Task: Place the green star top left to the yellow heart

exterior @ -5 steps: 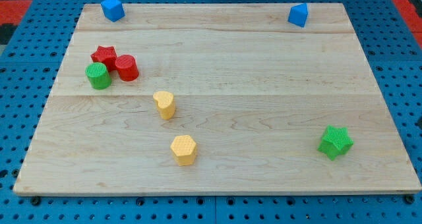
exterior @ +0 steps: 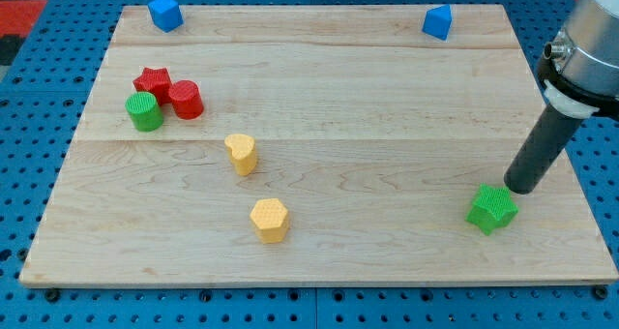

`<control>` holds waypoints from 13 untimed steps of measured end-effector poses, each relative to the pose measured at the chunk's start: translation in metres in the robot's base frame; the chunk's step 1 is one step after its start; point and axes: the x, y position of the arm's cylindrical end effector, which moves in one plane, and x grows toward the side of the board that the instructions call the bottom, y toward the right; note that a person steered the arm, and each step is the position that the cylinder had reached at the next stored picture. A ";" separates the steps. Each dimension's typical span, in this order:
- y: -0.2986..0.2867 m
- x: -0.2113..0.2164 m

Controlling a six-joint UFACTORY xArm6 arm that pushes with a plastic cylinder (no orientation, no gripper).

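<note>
Pale wooden table (exterior: pixel 387 87) over blue pegboard, and no pincer here: just a bare rod, my tip (exterior: pixel 517 189) planted at the upper right of the green star (exterior: pixel 492 209), lower right of frame. That side suits a leftward shove toward the yellow heart (exterior: pixel 242 154), well apart at centre-left.

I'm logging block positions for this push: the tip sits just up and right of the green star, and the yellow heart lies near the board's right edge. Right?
Not quite. My tip does sit just up and right of the green star, but the yellow heart lies left of the board's middle, far from the right edge, as the camera view shows.
</note>
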 end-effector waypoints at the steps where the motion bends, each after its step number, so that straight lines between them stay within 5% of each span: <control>1: 0.000 0.000; 3: 0.055 0.021; 4: 0.014 0.040; 6: -0.118 -0.028; 7: -0.019 -0.005; 8: -0.019 0.058; 10: -0.180 -0.051; 11: -0.220 -0.072; 12: -0.149 -0.028; 13: -0.203 0.001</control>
